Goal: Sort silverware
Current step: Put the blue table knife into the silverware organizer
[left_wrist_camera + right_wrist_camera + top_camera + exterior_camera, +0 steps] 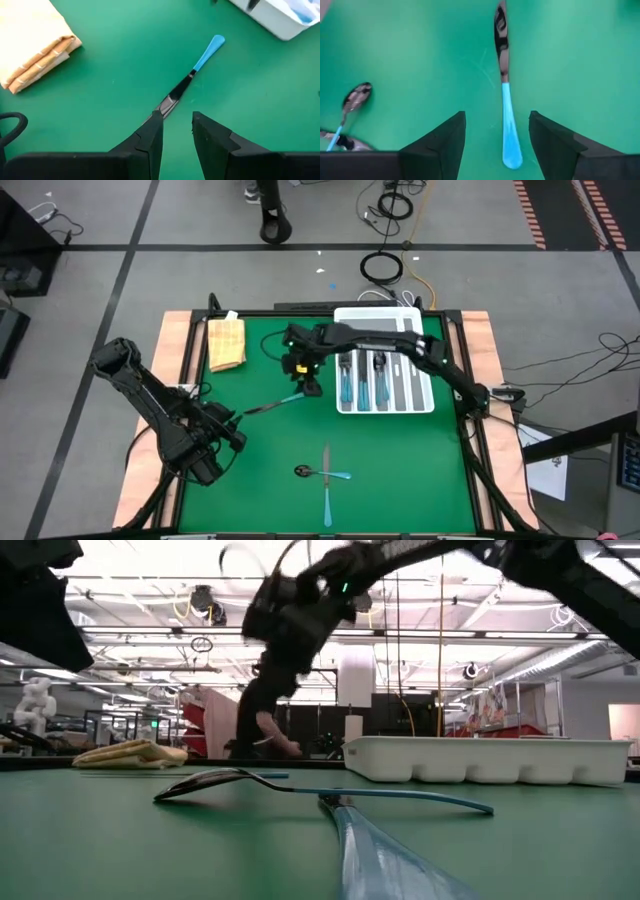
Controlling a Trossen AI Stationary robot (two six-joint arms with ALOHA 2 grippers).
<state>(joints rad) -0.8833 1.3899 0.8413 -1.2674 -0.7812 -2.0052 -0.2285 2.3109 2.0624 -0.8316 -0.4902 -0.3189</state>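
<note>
From above, my right pincer (311, 387) hangs beside the tray (425, 406), over a knife (278, 402) on the desk (400, 470). Its wrist view shows its jaws spread astride the blue handle. My left pincer (176, 131) stands parted near the blade tip.

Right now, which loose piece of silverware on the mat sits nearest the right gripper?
The knife lying between the right gripper's open fingers, blade toward the left gripper. The crossed spoon and other knife lie farther off.

Glossy metal knife (502, 45), plastic handle
</note>
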